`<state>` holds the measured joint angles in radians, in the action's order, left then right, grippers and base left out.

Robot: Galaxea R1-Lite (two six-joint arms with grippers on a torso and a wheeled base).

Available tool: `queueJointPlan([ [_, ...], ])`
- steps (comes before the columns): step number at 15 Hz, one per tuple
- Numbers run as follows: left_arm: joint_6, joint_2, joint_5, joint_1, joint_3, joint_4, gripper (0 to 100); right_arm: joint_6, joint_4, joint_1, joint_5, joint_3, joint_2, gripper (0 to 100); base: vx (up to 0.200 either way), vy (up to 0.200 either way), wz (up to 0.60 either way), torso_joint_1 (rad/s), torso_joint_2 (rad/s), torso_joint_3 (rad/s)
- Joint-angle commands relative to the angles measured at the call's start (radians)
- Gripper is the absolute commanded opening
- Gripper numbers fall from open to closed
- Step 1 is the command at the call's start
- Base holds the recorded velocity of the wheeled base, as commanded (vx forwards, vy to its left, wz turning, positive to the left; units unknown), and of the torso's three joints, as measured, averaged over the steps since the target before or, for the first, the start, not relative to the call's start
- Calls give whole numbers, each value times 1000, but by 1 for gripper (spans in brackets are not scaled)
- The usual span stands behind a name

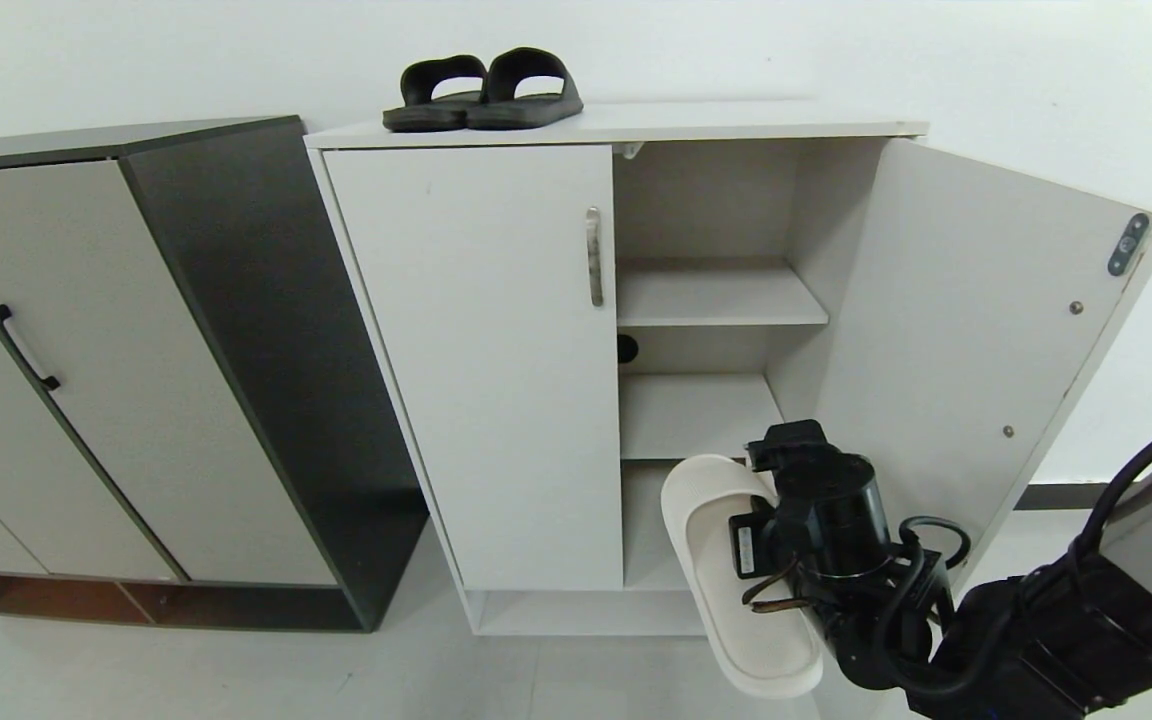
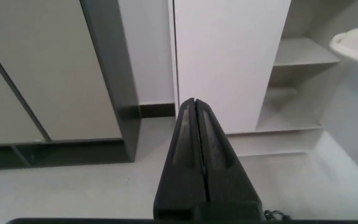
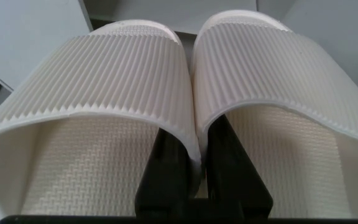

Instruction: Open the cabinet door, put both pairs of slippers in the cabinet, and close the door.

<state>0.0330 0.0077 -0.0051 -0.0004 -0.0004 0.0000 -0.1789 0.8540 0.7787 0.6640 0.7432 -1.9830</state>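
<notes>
The right claw (image 3: 196, 177) was clamped on the white slippers (image 1: 726, 585) at the open cabinet (image 1: 476, 360); the left claw (image 2: 196, 121) was pressed together. Black slippers (image 1: 484, 92) sat atop the cabinet.

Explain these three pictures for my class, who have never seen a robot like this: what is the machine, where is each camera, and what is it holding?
It is a two-armed robot with pincer grippers. The wide picture comes from a camera on its head, looking at a white cabinet whose right door stands open; black slippers sit on top. The other two come from cameras on its wrists. The right gripper is shut on a pair of white slippers, held in front of the open shelves. The left gripper is shut and holds nothing.
</notes>
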Motion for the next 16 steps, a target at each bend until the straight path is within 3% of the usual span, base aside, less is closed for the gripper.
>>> queueJointPlan([
  [1, -19, -6, 1, -1, 0, 0, 0, -7, 0, 7, -6, 16, 3, 0, 0, 0, 0, 0, 0, 0],
  [3, -16, -6, 1, -1, 0, 0, 0, -20, 0, 28, -9, 39, 4, 0, 0, 0, 0, 0, 0, 0],
  [7, -19, -6, 1, -1, 0, 0, 0, -20, 0, 82, 5, 47, 9, 0, 0, -200, 0, 2, 5, 4],
  [10, -21, -6, 1, -1, 0, 0, 0, -20, 0, 131, 17, 45, 39, 0, 0, 0, 0, 0, 0, 0],
  [16, -21, -6, 1, -1, 0, 0, 0, -45, -1, 109, 12, 51, 15, 0, 0, 0, 0, 0, 0, 0],
])
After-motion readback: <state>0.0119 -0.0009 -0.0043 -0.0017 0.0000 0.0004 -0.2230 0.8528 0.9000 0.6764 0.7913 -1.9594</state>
